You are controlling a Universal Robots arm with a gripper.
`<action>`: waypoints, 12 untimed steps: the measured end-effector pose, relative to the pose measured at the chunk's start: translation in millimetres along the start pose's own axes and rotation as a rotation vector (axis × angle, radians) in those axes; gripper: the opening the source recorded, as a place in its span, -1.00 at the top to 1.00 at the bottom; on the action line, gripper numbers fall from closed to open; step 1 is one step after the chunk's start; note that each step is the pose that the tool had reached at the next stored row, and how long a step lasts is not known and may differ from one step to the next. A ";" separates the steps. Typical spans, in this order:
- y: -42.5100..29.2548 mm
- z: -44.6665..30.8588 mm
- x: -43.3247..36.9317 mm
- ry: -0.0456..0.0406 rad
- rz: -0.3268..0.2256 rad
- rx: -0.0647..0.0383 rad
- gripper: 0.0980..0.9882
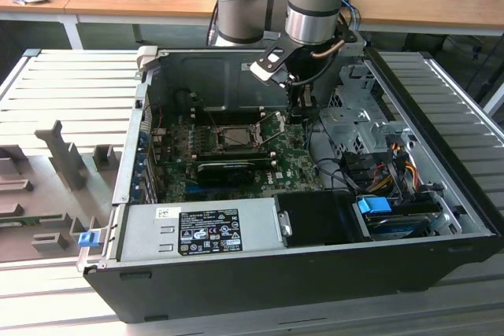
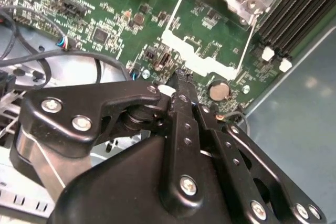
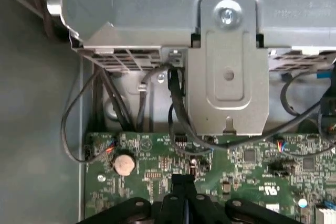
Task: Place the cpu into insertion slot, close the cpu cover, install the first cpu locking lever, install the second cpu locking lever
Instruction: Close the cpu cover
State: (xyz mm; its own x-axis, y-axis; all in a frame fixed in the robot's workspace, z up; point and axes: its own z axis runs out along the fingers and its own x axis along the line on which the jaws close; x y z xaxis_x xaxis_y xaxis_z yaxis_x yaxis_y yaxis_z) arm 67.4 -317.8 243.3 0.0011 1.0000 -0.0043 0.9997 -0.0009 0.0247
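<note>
I see the gripper (image 2: 181, 75) low over the green board (image 2: 105, 19), with its two fingers pressed together and nothing between them; I think this is so the narrow tip can push a thin part. The tip is just beside the free edge of the cpu cover (image 2: 202, 56), which stands lifted open. In the exterior view a pale square, I judge the cpu (image 1: 238, 138), lies already in the insertion slot (image 1: 217, 133)

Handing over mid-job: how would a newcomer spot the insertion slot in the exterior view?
Look inside the open computer case, at the green circuit board on its floor. The insertion slot lies just above the long black card in the exterior view: the board's only square, silver-rimmed socket.
</note>
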 end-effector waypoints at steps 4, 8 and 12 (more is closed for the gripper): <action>0.1 -1.3 0.1 0.0000 0.000 0.059 0.98; -4.9 -6.5 0.0 0.0001 -0.001 0.081 0.98; -11.9 -6.7 -0.1 0.0000 0.000 0.081 0.98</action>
State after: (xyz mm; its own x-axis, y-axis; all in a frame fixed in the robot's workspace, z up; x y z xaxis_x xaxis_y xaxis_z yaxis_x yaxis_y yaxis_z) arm 55.3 -317.8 249.7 0.0007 1.0000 -0.0043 0.9984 -0.0009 -0.0560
